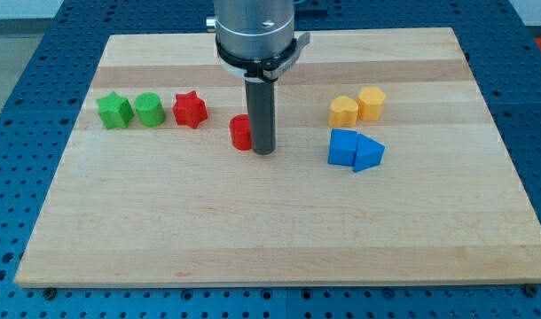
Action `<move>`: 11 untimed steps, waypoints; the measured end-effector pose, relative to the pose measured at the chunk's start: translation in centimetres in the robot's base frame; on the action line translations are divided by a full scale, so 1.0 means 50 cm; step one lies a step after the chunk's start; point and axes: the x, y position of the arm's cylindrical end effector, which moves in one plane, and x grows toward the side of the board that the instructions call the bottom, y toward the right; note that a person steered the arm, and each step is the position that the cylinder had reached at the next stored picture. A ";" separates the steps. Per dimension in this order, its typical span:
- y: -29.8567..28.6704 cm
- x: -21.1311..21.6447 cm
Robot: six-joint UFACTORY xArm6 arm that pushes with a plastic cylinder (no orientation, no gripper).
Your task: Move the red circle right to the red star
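The red circle (241, 132) stands on the wooden board a little left of the middle. The red star (190, 109) lies to its upper left, a short gap away. My tip (263, 151) is right beside the red circle, on its right side, touching or nearly touching it. The rod partly hides the circle's right edge.
A green star (114, 111) and a green cylinder (149, 109) lie left of the red star in a row. Two yellow blocks (344, 111) (372, 103) sit at the right, with a blue cube (343, 148) and a blue triangle (369, 153) below them. The board's edge (279, 282) runs along the bottom.
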 end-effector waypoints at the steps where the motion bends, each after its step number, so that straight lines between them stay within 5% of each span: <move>1: -0.021 0.000; 11: -0.101 -0.041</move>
